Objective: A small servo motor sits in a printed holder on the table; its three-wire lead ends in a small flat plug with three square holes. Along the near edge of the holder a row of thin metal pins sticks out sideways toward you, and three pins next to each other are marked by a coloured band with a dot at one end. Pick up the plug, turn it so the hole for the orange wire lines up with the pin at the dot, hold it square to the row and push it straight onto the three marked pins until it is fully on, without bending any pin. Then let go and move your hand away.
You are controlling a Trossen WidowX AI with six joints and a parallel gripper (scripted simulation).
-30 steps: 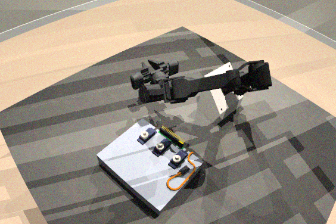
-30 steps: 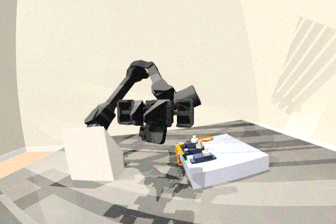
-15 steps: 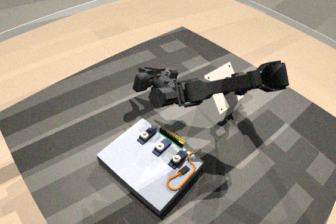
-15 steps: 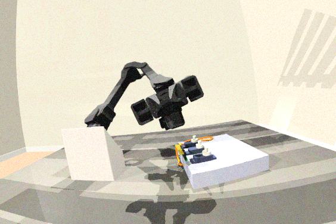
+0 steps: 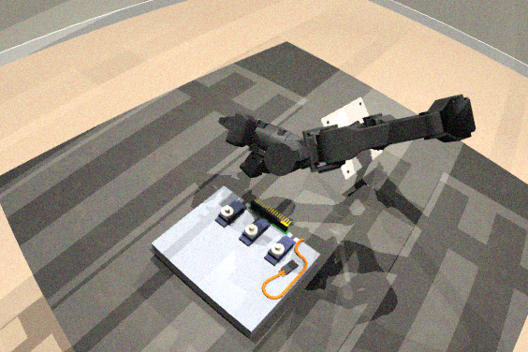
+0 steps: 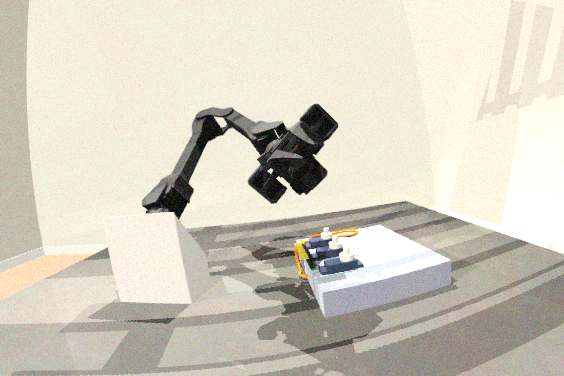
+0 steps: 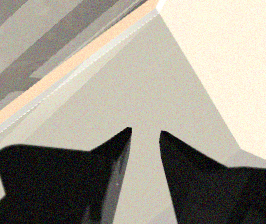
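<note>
The small dark plug (image 5: 289, 267) lies on the pale holder block (image 5: 206, 255) (image 6: 400, 254), at the end of the looped orange lead (image 5: 273, 298) (image 6: 298, 264). The exterior view does not clearly show the plug. The row of thin pins (image 5: 271, 212) runs along the holder's edge nearest the arm base. A green band (image 5: 286, 223) (image 6: 302, 251) marks its end nearer the plug; the dot is too small to tell. My gripper (image 7: 145, 134) is partly open, with nothing between its fingertips. It is raised high, away from plug and pins, and points away from the holder. The top and exterior views do not show its fingertips clearly.
Three dark blue servos with white round horns stand on the holder beside the pins: one near the far corner (image 5: 231, 213), one in the middle (image 5: 255, 231) and one near the plug (image 5: 280, 250). The arm's white base block (image 6: 147, 257) stands beyond the pin side.
</note>
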